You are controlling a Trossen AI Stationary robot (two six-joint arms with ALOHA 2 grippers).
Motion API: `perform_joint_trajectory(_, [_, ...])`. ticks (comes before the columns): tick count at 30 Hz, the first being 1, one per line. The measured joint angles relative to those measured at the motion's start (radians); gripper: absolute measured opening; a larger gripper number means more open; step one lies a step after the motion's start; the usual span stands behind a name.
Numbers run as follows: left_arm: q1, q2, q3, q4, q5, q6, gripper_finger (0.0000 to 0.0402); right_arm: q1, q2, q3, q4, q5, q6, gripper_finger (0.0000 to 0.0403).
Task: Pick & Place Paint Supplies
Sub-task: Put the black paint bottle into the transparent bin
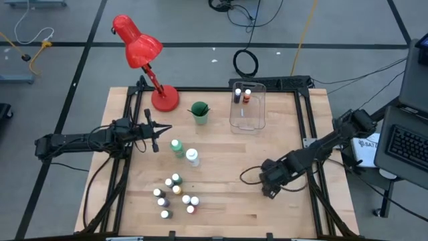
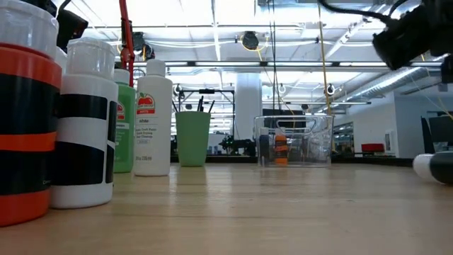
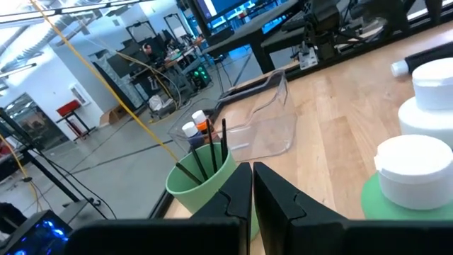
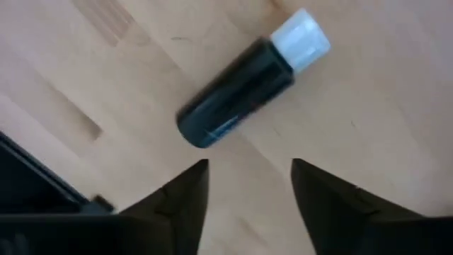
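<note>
While fingers gape, right end effector [image 4: 248, 185] hovers — black bottle [image 4: 241, 85] lies flat.

Two tall bottles [image 1: 177, 148], one cup [image 1: 199, 112], one bin [image 1: 248, 107], one lamp [image 1: 142, 57]

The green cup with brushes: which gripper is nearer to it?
Left. The left gripper sits just beside the green cup, pointing at it. The right gripper is far across the table, above a black paint bottle lying flat.
</note>
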Motion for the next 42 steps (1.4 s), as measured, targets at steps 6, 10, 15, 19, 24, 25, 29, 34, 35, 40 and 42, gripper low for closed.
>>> perform_joint_trajectory(6, [0.0, 0.0, 0.0, 0.0, 0.0, 0.027, 0.0019, 0.033, -0.129, -0.102, 0.012, 0.22, 0.251, 0.025])
perform_joint_trajectory(10, [0.0, 0.0, 0.0, 0.001, 0.0, 0.03, 0.0019, 0.034, -0.14, -0.241, 0.19, 0.205, 0.358, 0.0271])
perform_joint_trajectory(15, [0.0, 0.0, 0.0, 0.003, 0.0, 0.032, 0.0019, 0.025, -0.087, -0.423, 0.449, 0.109, 0.433, 0.0278])
perform_joint_trajectory(19, [0.0, 0.0, 0.0, 0.003, 0.001, 0.02, 0.0019, 0.032, -0.038, -0.482, 0.465, 0.064, 0.436, 0.0271])
perform_joint_trajectory(24, [0.0, 0.0, 0.0, 0.001, 0.0, -0.01, 0.0019, 0.049, -0.041, -0.483, 0.443, 0.055, 0.356, 0.0248])
perform_joint_trajectory(25, [0.0, 0.0, 0.0, -0.003, 0.0, -0.012, 0.0019, 0.049, -0.041, -0.483, 0.442, 0.054, 0.331, 0.024])
perform_joint_trajectory(29, [0.0, 0.0, 0.0, -0.013, 0.0, -0.014, 0.0019, 0.05, -0.041, -0.484, 0.423, 0.045, 0.254, 0.0194])
perform_joint_trajectory(34, [0.0, 0.0, 0.0, -0.022, 0.0, -0.032, 0.0019, 0.05, -0.041, -0.484, 0.408, 0.065, 0.232, 0.0138])
perform_joint_trajectory(35, [0.0, 0.0, 0.0, -0.027, 0.0, -0.033, 0.0019, 0.047, -0.041, -0.484, 0.408, 0.068, 0.226, 0.0138])
perform_joint_trajectory(40, [0.0, 0.0, 0.0, -0.037, 0.0, -0.034, 0.0019, 0.015, -0.05, -0.487, 0.435, 0.141, 0.199, 0.0138])
perform_joint_trajectory(42, [0.0, 0.0, 0.0, -0.036, 0.0, -0.034, 0.0019, -0.009, -0.07, -0.483, 0.482, 0.156, 0.149, 0.0138])
